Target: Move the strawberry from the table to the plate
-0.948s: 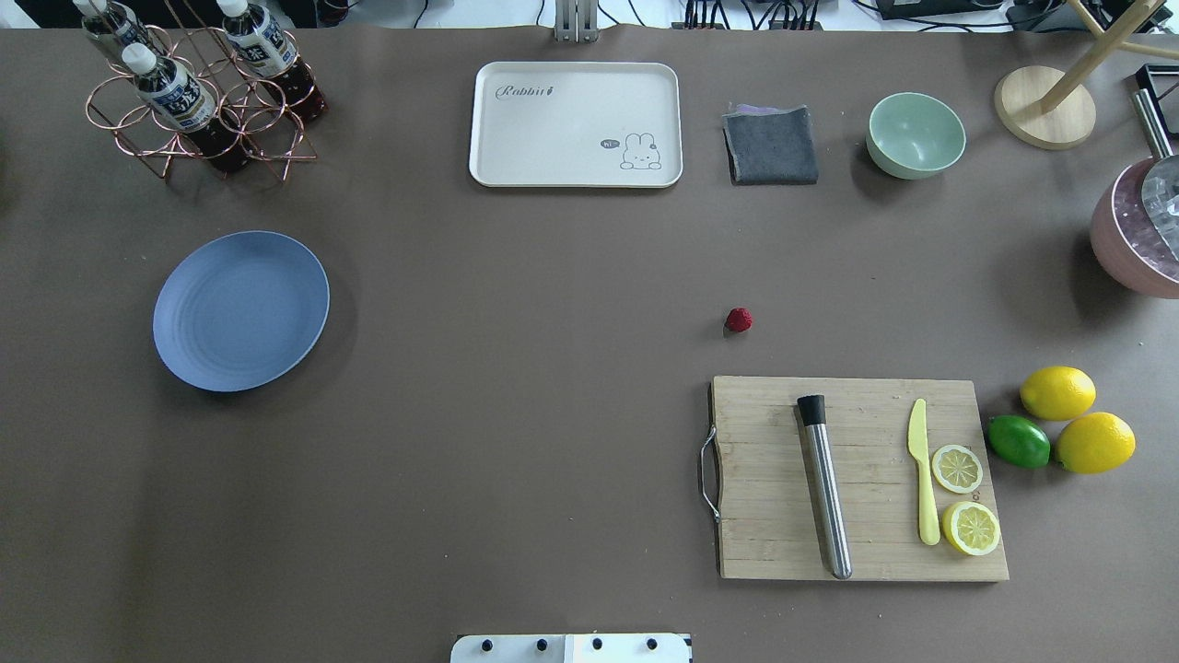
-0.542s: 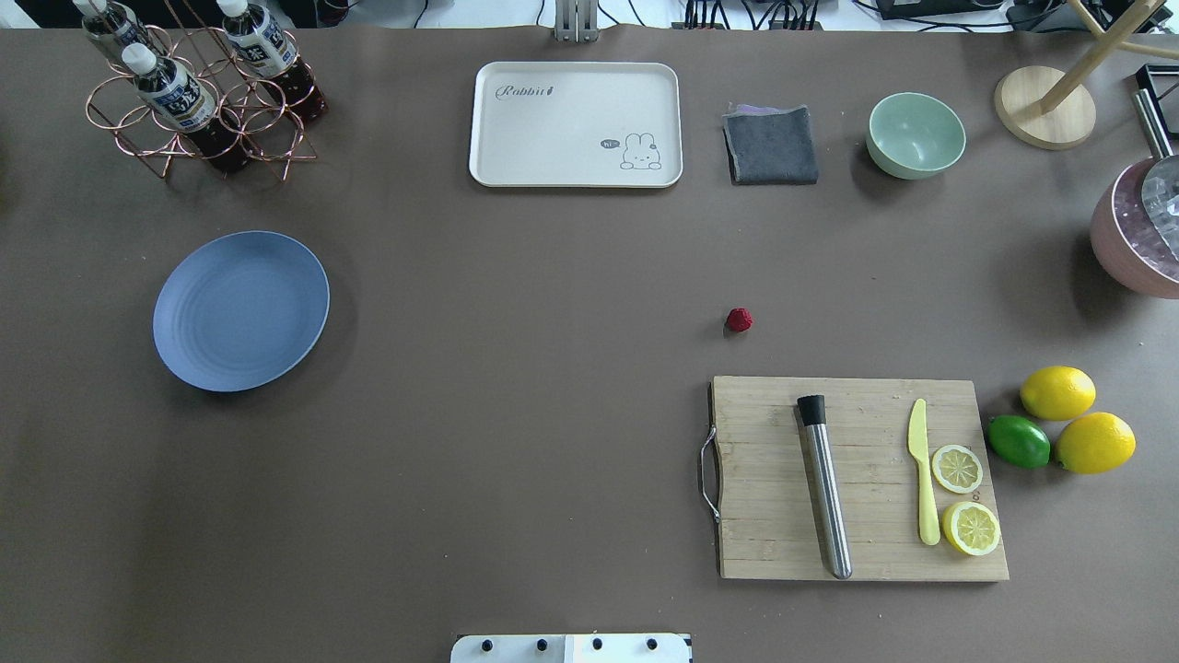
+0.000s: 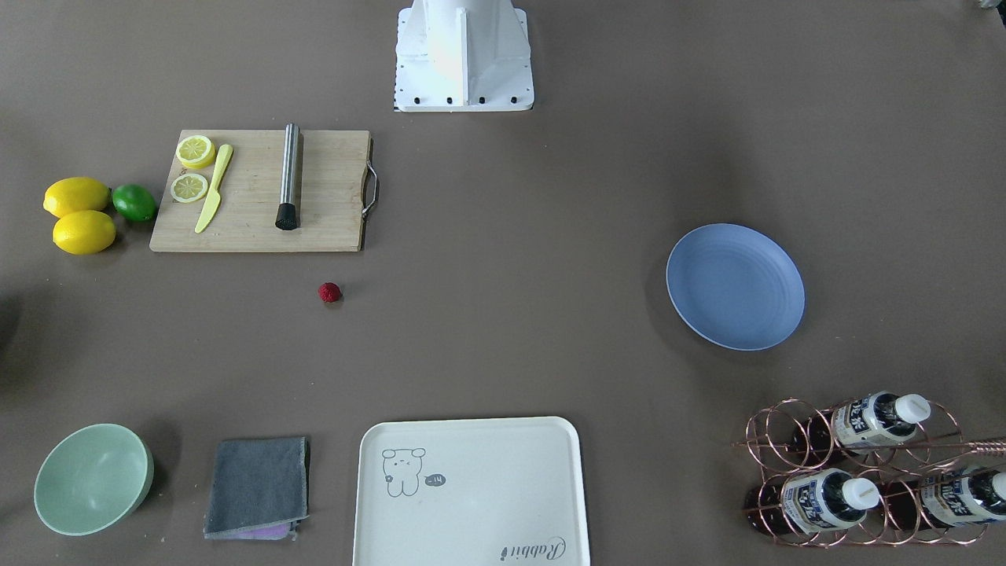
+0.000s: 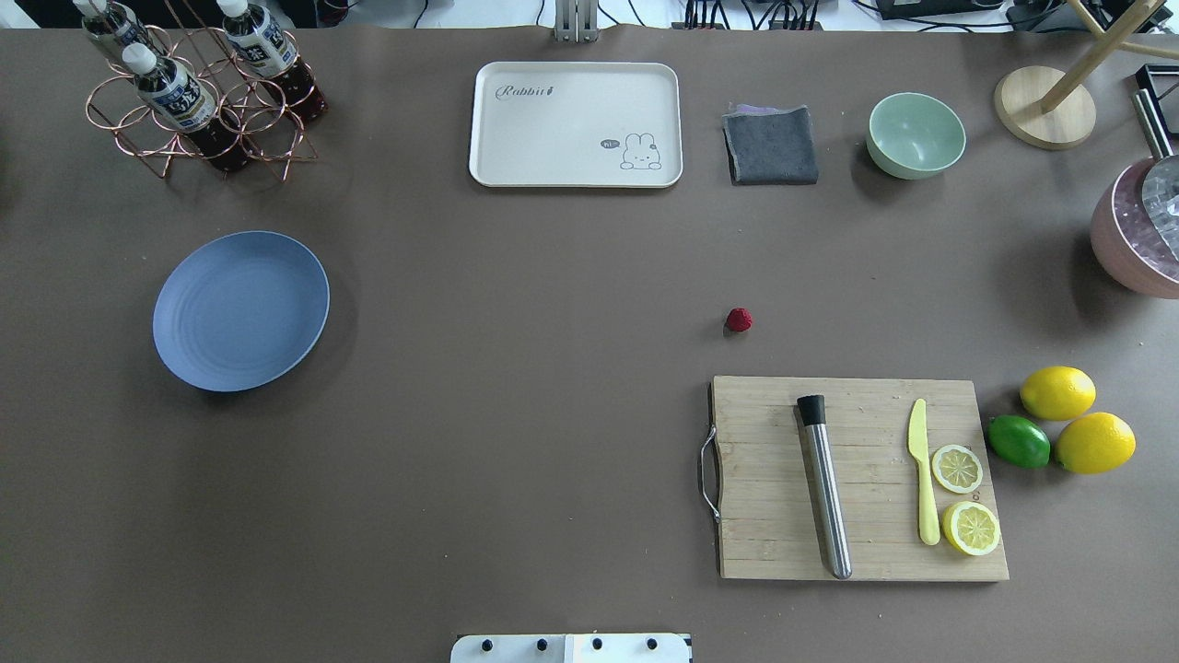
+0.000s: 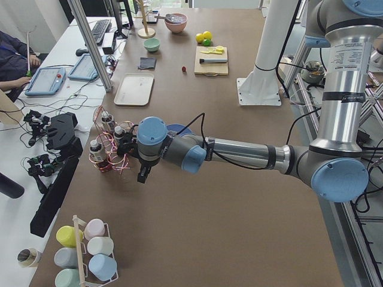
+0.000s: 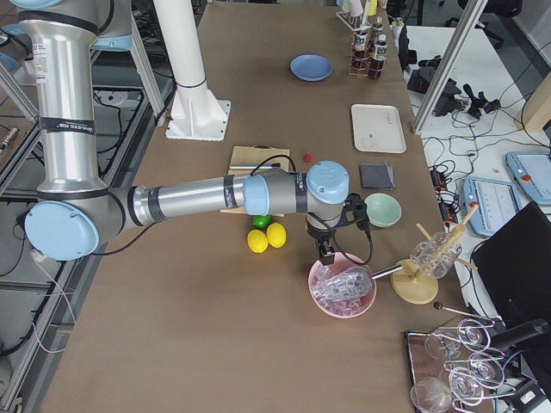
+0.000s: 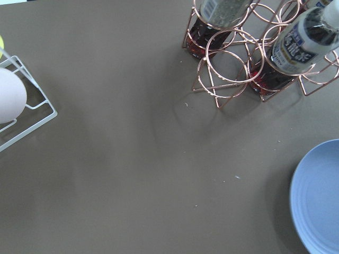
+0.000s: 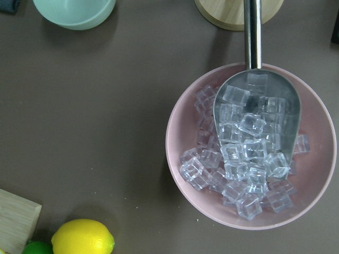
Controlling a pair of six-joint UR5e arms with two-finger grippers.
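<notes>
The right gripper (image 6: 325,251) hangs above the ice bowl (image 6: 343,288), the strawberry (image 4: 738,319) well apart from it. The left gripper (image 5: 143,174) hangs near the plate (image 4: 240,310). Whether these are start poses or both are already moving cannot be told. The jaw width of either gripper cannot be told.

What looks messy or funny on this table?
Only one thing stands out: the tiny bumpy red strawberry lies alone on the brown table, near the wooden cutting board, far from the round light-blue plate, which holds nothing. Nothing looks spilled or broken; the clear ice cubes sit inside their pink bowl.

"Rabbit" on the cream tray (image 4: 571,129)
</notes>
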